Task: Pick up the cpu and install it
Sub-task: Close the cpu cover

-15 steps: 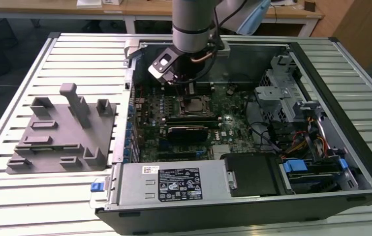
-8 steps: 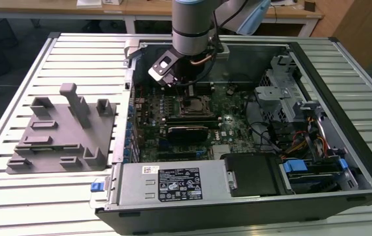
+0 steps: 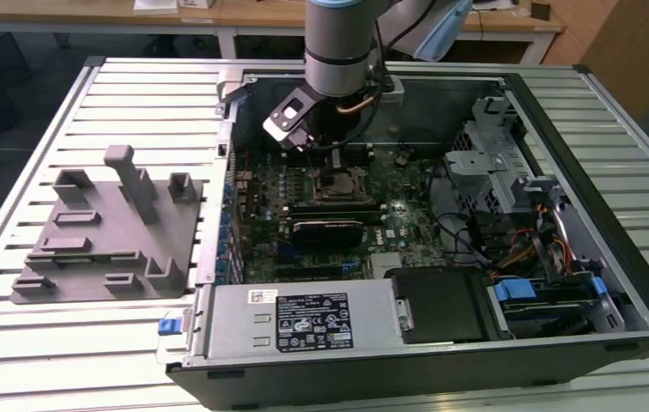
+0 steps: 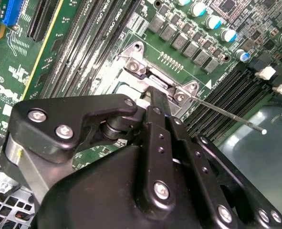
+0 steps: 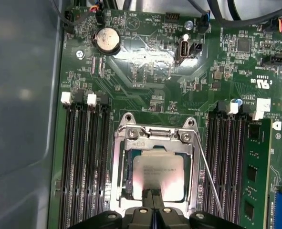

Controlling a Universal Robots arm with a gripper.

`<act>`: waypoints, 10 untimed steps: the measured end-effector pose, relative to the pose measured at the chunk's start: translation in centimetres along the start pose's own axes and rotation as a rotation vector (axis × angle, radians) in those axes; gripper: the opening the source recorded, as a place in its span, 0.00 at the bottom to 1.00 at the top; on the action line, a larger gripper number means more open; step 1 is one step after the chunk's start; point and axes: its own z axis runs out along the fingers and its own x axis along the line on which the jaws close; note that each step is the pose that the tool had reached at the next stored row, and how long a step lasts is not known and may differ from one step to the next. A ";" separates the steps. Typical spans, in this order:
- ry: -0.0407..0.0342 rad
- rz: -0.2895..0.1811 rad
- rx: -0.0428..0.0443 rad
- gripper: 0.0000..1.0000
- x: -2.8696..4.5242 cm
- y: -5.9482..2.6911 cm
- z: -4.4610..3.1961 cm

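A: where's the cpu?
B: cpu [image 5: 158, 174] lies flat inside the socket frame [image 5: 155, 134] on the motherboard [image 5: 145, 71], silvery plate up

A: gripper?
B: gripper [image 5: 152, 194] fingers are pressed together with just a thin seam between them. The tips sit over the cpu's edge in the first wrist view. Can't tell if they touch the plate

A: second wrist view?
B: it looks down along the gripper [image 4: 155, 93]. The tips are right at the socket frame [image 4: 136, 67] and the body hides the cpu

A: retention lever?
B: lever rod [image 5: 207, 171] runs along one side of the socket, between the frame and the memory slots [image 5: 226, 162]. In the second wrist view the rod [image 4: 226, 113] angles away from the frame, free end clear of the board

A: wider scene?
B: exterior view shows the arm [image 3: 342, 51] reaching down into the open computer case [image 3: 416, 373] on the slatted worktop [image 3: 130, 103]. A grey fixture [image 3: 95, 240] sits on the worktop at the exterior view's left, just beside the case
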 end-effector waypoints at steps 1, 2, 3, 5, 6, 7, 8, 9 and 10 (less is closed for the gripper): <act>0.0000 0.000 0.0001 0.11 -0.01 0.09 0.00; -0.0001 0.000 0.0002 0.11 -0.02 0.17 -0.01; -0.0001 0.000 0.0002 0.11 -0.02 0.25 -0.01; 0.0002 0.000 0.0000 0.11 -0.02 0.48 0.01; 0.0004 0.000 -0.0003 0.11 -0.02 0.61 0.02; 0.0007 0.000 -0.0006 0.11 -0.03 0.71 0.03; 0.0009 0.000 -0.0007 0.11 -0.03 0.80 0.03; 0.0014 0.000 -0.0009 0.11 -0.03 0.89 0.05; 0.0014 0.000 -0.0007 0.11 -0.03 0.97 0.05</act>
